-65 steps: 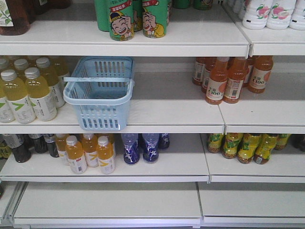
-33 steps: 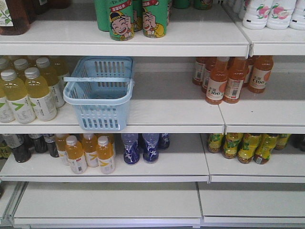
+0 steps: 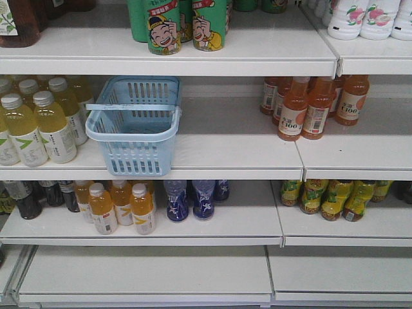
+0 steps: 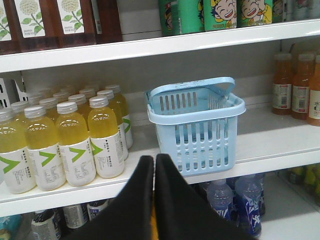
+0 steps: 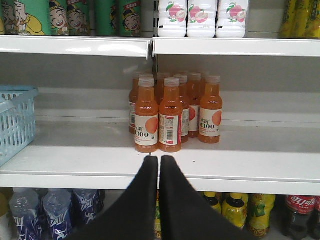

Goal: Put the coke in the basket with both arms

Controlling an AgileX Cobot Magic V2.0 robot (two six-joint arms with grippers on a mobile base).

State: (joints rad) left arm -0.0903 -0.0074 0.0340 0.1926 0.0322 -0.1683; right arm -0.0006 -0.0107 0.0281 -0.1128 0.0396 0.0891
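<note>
Front view: white shop shelves (image 3: 232,151) fill the frame. A pale blue basket (image 3: 138,158) sits on the second shelf, left of centre, empty, its handle lying across the rim. Yellow drink bottles (image 3: 38,125) stand just beside it at the left. Orange drink bottles (image 3: 309,109) stand well apart at the right. No arm shows here, and no coke can be made out for certain.

Left wrist view: the left claw (image 4: 154,159) rises from the bottom centre, its 2 black jaws pressed together, gripping and touching nothing. The basket (image 4: 195,145) lies ahead, right of centre.

Right wrist view: the right claw (image 5: 159,160) is likewise clenched, with only a thin slit between its jaws, and empty. A coke bottle (image 5: 299,212) with a red label stands on the lower shelf, at the bottom right corner. The basket (image 5: 15,125) shows at the left edge.

By the look of it the task is at its start, the approach not yet made. Next, the right claw likely must open, drop toward the bottom right and close around the coke bottle.
</note>
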